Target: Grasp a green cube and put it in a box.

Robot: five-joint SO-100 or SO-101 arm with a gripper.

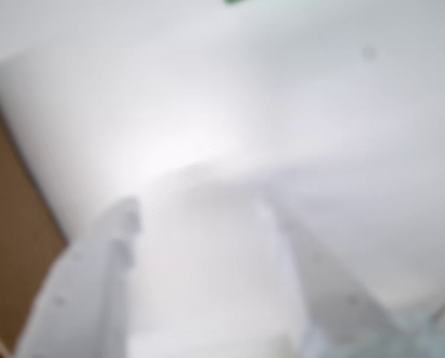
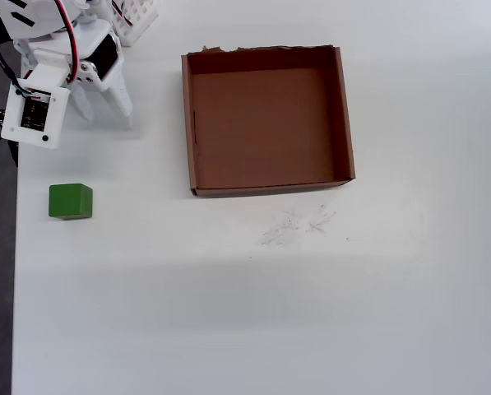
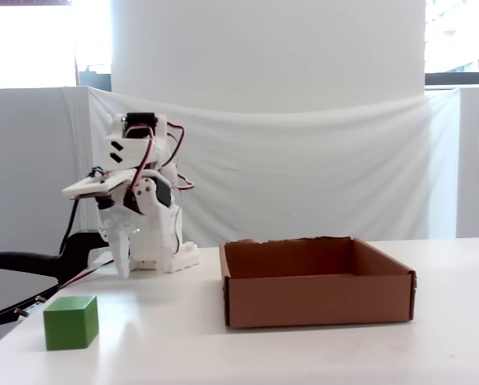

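The green cube (image 2: pixel 70 201) sits on the white table near its left edge in the overhead view, and at the front left in the fixed view (image 3: pixel 71 322). Only a green sliver (image 1: pixel 233 2) shows at the top edge of the blurred wrist view. The brown cardboard box (image 2: pixel 187 123) lies empty to the right of the cube, with its torn edge at the far side; it also shows in the fixed view (image 3: pixel 315 301) and as a brown patch at the left of the wrist view (image 1: pixel 13 224). My gripper (image 2: pixel 105 111) hangs open and empty above the table, behind the cube, fingers (image 1: pixel 110 246) spread apart and pointing down (image 3: pixel 125 269).
The arm's white lattice base (image 2: pixel 134 20) stands at the table's far left. The table's left edge (image 2: pixel 15 247) runs close beside the cube. Faint scribble marks (image 2: pixel 298 224) lie in front of the box. A black clamp and cables (image 3: pixel 30 265) stick out at the left.
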